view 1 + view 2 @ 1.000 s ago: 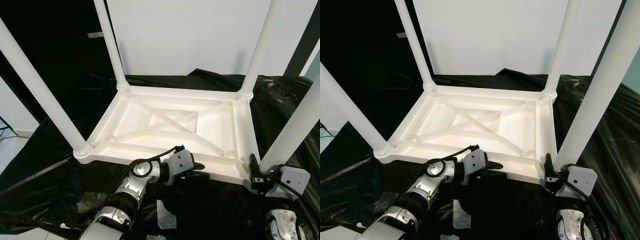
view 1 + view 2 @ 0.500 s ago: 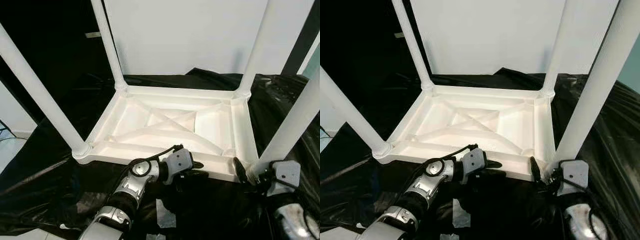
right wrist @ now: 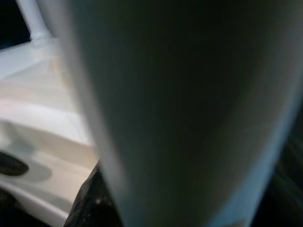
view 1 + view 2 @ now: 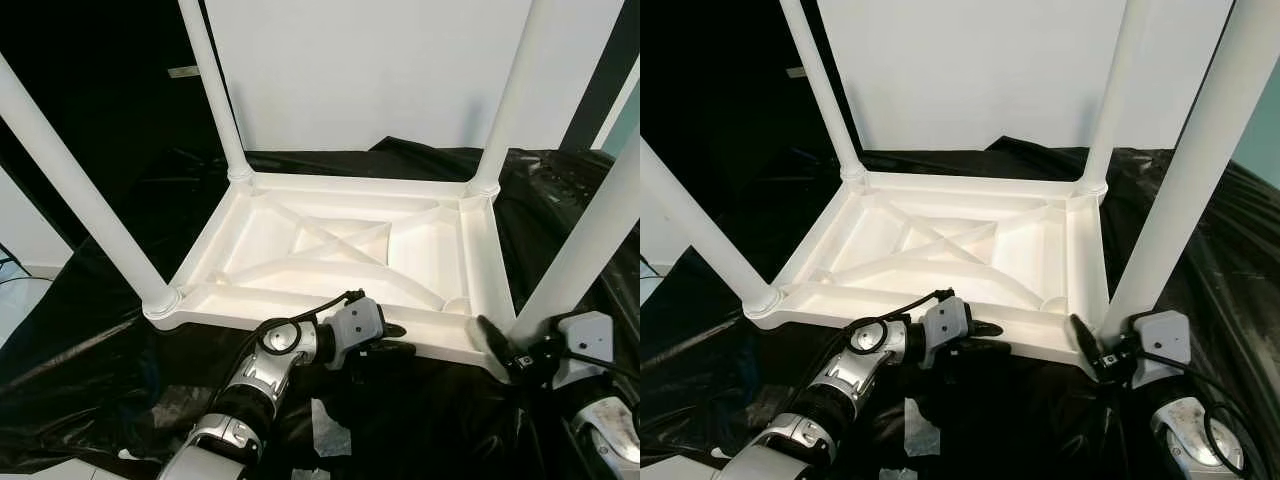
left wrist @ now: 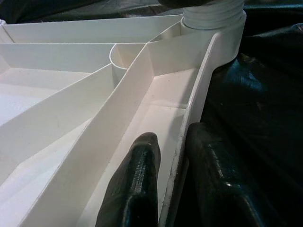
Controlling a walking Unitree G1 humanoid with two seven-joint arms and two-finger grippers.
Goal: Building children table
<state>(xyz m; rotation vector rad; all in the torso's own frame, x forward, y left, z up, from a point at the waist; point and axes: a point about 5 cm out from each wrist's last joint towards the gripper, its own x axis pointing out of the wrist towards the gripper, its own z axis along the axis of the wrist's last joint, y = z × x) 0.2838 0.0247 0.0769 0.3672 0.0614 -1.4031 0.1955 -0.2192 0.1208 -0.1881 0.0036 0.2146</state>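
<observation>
- On the black plastic sheet [image 4: 90, 350] lies the upside-down white table [image 4: 340, 250], its ribbed underside up; three legs stand screwed into their corners, at the far left [image 4: 212, 85], far right [image 4: 508, 95] and near left [image 4: 75, 190].
- At the table's near edge, in the head views, the left gripper [image 4: 385, 340] pinches the rim, much as half a second ago.
- At the table's near right corner, the right gripper [image 4: 497, 345] holds the fourth leg [image 4: 585, 240] by its base. Since the earlier frame the leg's foot has stayed in place: its base still sits at the corner, and fills the socket [image 4: 1055, 302].
- Left wrist view: one black finger [image 5: 137, 189] lies inside the table's rim [image 5: 189, 118], the other outside, narrowly closed on it; the near right leg's collar [image 5: 213, 9] is at the far end.
- Right wrist view: the blurred fourth leg [image 3: 189, 118] is very close, with the table's rim and the left gripper's dark fingertip off beside it.
</observation>
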